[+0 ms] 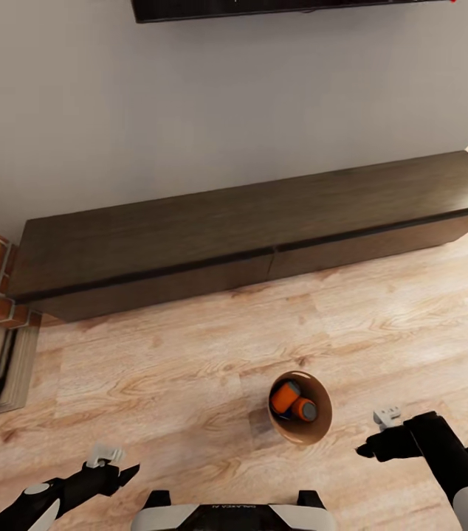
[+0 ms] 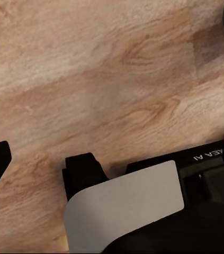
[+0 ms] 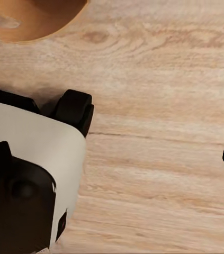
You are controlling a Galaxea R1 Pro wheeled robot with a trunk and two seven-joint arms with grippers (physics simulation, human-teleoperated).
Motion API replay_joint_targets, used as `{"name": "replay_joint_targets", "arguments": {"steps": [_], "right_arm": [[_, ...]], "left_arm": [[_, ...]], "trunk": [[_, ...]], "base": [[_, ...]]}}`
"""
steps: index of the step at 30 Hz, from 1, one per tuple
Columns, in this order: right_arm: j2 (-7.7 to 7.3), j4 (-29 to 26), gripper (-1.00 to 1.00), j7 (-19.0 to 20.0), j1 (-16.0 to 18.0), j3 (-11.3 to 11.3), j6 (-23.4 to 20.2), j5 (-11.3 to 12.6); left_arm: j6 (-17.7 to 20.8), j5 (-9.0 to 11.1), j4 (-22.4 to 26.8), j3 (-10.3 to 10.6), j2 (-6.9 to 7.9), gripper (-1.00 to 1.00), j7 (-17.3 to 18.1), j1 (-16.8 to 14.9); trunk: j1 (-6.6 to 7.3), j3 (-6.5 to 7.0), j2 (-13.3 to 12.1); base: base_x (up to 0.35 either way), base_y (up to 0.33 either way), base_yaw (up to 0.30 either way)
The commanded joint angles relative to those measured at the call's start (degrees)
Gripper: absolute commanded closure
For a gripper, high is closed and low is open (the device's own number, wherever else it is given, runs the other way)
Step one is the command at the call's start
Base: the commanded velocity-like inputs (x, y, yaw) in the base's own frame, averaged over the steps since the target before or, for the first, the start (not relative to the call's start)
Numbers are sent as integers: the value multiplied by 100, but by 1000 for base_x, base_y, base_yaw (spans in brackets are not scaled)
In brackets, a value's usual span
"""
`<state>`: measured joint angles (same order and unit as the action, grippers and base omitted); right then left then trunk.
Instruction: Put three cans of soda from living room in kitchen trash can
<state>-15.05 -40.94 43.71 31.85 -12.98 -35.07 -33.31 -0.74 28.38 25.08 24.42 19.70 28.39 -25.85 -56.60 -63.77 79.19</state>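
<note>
Two arms hang low over the pale wood floor (image 1: 153,383). The left tool (image 1: 108,461) sits well apart from the bin, the trash can (image 1: 321,431) stands on the floor nearer the right tool (image 1: 382,435) — up and left of it, with two orange cans (image 1: 291,400) lying tilted inside. I cannot tell either tool's opening. Partial lettering on the robot base (image 2: 207,154) — unreadable.
</note>
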Motion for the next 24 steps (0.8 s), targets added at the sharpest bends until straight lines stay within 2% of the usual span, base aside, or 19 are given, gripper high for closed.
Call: {"name": "replay_joint_targets", "arguments": {"steps": [1,3,4,9,12,18,21,23,24], "right_arm": [[4,-4,-100,-4,-70,-189,151,-2],[6,-5,-100,-6,-106,-261,205,-3],[4,-7,-100,-13,-194,-367,283,-5],[-7,-9,-100,-37,-446,-508,484,-9],[-9,-10,-100,-94,-630,-626,745,-20],[7,-9,-100,-570,-935,-850,1044,-8],[15,-5,-100,-690,-1036,-893,1210,-1],[31,7,-100,-769,-1213,-1053,1481,10],[31,7,-100,-769,-1213,-1053,1481,10]], "left_arm": [[-12,1,-90,1,-14,-100,0,-8],[-16,1,-132,1,-18,-100,-2,-10],[-25,1,-214,1,-25,-100,-6,-15],[-35,1,-460,1,-33,-100,-17,-18],[-22,1,-757,-7,-38,-100,-135,-17],[-23,6,-1249,-25,-63,-100,-449,-16],[-27,7,-1367,-29,-67,-100,-541,-16],[-30,9,-1519,-31,-70,-100,-759,-16],[-30,9,-1519,-31,-70,-100,-759,-16]], "trunk": [[23,19,-42],[66,55,-122],[88,73,-162],[198,162,-362],[264,216,-483],[396,324,-723],[462,378,-844],[506,418,-924],[528,439,-964]], "base": [[0,0,0],[0,0,0],[0,0,0],[0,0,0],[0,0,0],[0,0,0],[0,0,0],[0,0,0],[0,0,0]]}}
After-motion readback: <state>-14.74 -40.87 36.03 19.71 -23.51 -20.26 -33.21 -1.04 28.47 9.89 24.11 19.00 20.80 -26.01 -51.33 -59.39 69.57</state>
